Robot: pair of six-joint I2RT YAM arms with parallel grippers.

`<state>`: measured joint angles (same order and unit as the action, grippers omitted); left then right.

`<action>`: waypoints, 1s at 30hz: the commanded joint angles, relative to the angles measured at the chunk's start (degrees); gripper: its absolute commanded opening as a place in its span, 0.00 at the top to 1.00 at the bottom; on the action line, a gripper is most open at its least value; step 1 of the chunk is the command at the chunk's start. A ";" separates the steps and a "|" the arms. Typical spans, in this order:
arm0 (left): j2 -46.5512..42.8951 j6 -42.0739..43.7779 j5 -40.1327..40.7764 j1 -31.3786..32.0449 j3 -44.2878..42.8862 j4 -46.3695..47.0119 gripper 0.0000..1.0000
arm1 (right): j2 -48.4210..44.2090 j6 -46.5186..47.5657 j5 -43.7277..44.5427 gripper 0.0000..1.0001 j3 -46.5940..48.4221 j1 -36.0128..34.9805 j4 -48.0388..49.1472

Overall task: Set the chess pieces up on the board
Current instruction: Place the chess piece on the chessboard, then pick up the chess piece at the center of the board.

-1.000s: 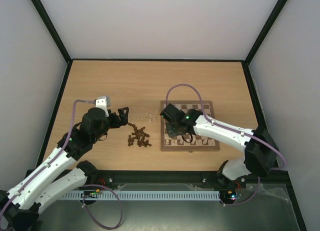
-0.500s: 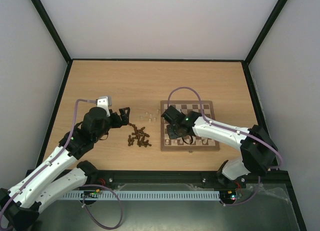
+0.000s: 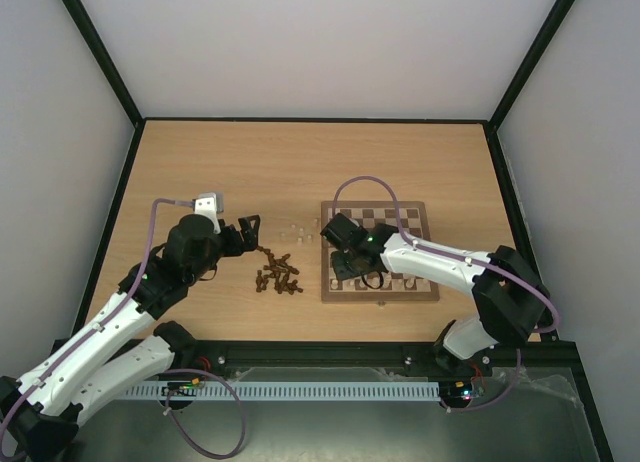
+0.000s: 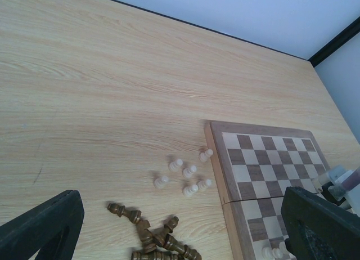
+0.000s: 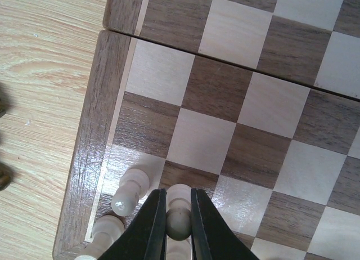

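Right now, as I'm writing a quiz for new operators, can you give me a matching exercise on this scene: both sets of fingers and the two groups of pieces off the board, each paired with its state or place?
Things:
1. left fingers
2. right fingers
3. dark pieces
4. loose pale pieces

States or places:
A. shut on a pale piece at a corner of the board
B. heaped on the table
C. wide open, empty
D. scattered beside the board's left edge

Pairs: 1-C, 2-A, 3-B, 4-D.
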<state>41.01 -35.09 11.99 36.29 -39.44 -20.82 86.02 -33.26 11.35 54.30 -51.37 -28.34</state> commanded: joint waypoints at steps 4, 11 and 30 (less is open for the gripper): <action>-0.07 0.43 0.14 -0.34 0.65 1.00 0.01 | 0.54 -0.40 -0.13 0.88 -1.65 0.22 -1.44; -0.14 0.40 0.05 -0.35 0.60 1.01 0.01 | 0.51 -0.41 0.00 0.69 -1.22 0.22 -1.44; -2.03 0.10 1.67 -0.31 0.08 -0.11 0.01 | 6.00 6.79 -2.03 0.62 17.76 0.19 -3.57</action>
<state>40.38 -35.09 12.32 36.29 -39.42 -20.53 88.01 -29.52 11.55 68.95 -51.33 -30.11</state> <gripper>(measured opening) 0.994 0.387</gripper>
